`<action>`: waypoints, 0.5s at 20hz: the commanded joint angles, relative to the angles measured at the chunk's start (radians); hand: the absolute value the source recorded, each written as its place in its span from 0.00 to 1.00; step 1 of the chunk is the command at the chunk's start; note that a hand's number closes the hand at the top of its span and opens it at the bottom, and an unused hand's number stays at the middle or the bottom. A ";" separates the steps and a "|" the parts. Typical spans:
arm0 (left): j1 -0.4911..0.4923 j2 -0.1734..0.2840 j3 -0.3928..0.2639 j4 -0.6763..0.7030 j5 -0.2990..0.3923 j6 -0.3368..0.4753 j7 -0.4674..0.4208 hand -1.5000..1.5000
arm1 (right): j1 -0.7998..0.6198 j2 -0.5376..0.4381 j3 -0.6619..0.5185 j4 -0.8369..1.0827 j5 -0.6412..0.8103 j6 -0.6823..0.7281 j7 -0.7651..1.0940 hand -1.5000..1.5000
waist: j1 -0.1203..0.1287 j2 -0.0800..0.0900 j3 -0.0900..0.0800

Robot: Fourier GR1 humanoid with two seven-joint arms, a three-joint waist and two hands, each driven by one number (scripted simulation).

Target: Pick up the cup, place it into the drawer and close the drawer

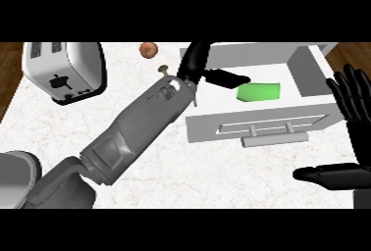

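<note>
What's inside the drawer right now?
The green cup lies inside the open drawer, with the left hand reaching in beside it. The hand and forearm hide part of the drawer's left side.

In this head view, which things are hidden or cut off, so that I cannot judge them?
- Left robot hand: head view; whether it touches the green cup is unclear.
- Drawer: its back is cut off by the top band.
- Grey object: cut off by the left edge.
</note>
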 commanded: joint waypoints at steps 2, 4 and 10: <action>-0.001 0.000 0.013 -0.048 0.057 0.029 -0.083 0.00 | -0.009 0.041 0.028 0.006 -0.074 0.026 0.015 0.00 | 0.011 -0.001 -0.001; -0.007 0.000 0.012 -0.055 0.072 0.033 -0.095 0.00 | -0.018 0.018 0.006 -0.002 -0.155 0.074 0.035 0.00 | 0.014 -0.003 -0.001; -0.074 0.000 0.078 -0.091 0.109 0.031 -0.090 0.00 | 0.000 -0.052 0.003 -0.004 -0.146 0.149 0.031 1.00 | 0.060 -0.014 -0.001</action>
